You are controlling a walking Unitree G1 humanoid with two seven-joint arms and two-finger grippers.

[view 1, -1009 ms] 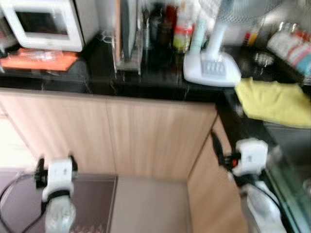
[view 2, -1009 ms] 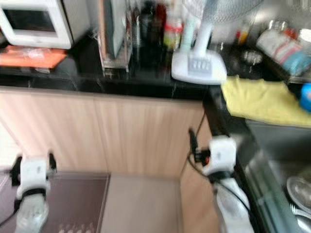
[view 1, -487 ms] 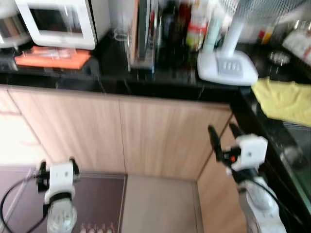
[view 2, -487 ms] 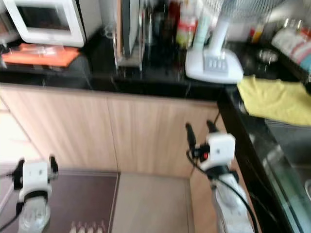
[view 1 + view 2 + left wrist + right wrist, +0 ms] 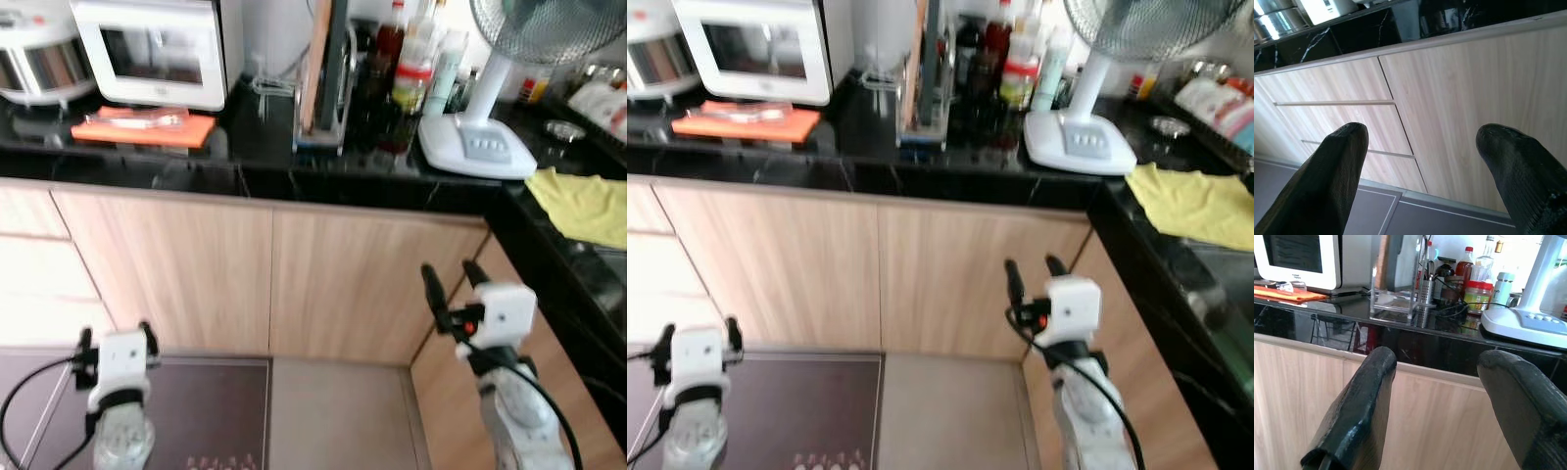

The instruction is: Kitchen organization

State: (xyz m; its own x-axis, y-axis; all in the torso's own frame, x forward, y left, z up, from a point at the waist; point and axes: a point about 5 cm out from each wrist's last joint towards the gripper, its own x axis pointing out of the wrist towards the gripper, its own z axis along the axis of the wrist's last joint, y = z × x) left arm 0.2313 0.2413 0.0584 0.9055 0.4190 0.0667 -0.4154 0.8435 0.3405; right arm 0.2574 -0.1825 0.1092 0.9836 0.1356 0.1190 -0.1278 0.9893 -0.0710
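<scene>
Nearest, the left gripper [image 5: 115,340] hangs low over a dark floor mat [image 5: 196,411], fingers spread wide and empty. The right gripper [image 5: 453,286] is raised before the light wood cabinets [image 5: 274,274], fingers also wide apart, holding nothing. Beyond, on the black countertop [image 5: 245,157], a clear rack [image 5: 921,93] holds upright boards. Beside it stand bottles and a red-lidded jar [image 5: 1480,296]; their labels are too blurred to read. Farther along sit a white microwave [image 5: 157,49], an orange folded cloth, a white fan [image 5: 480,147] and a yellow cloth [image 5: 583,201].
</scene>
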